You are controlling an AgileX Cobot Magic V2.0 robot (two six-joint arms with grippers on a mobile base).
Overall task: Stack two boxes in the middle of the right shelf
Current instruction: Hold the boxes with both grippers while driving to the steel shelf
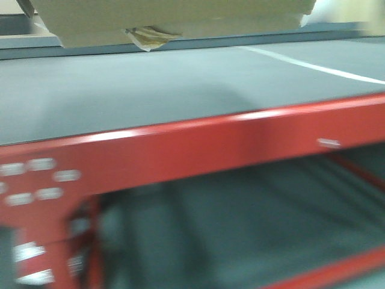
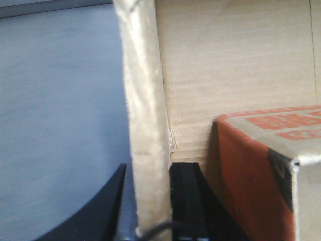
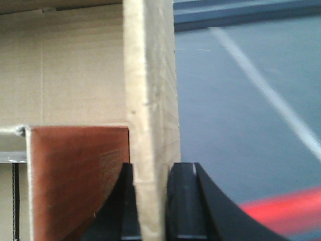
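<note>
Exterior front-facing view (blurred): plain brown corrugated cardboard box [image 1: 180, 21] hangs at 12 o'clock, clear above the dark grey textured deck [image 1: 150, 90] with its red metal rim [image 1: 240, 144]. A glossy tan tape scrap [image 1: 150, 37] dangles off the box's underside.

Left arm's fingers [image 2: 186, 201] are nearly closed, pinching one upright wall of the box, one finger inside and one outside. Right arm's fingers [image 3: 183, 206] are clamped the same way on the opposite wall. An orange-printed carton [image 2: 246, 175] sits inside the box: 3 o'clock of the left fingers, 9 o'clock of the right ones.

Step, as I read it: two-arm carry, mid-transport, nothing placed. The right shelf middle isn't in any view (the deck below is the wrong surface).

Next move calls for:
- bringing the base and arms round to the shelf
- keeping both pinches level so the wall doesn't tear or fold
- clearing the shelf edge before lowering
- releasing only once the bottom is seated flat
</note>
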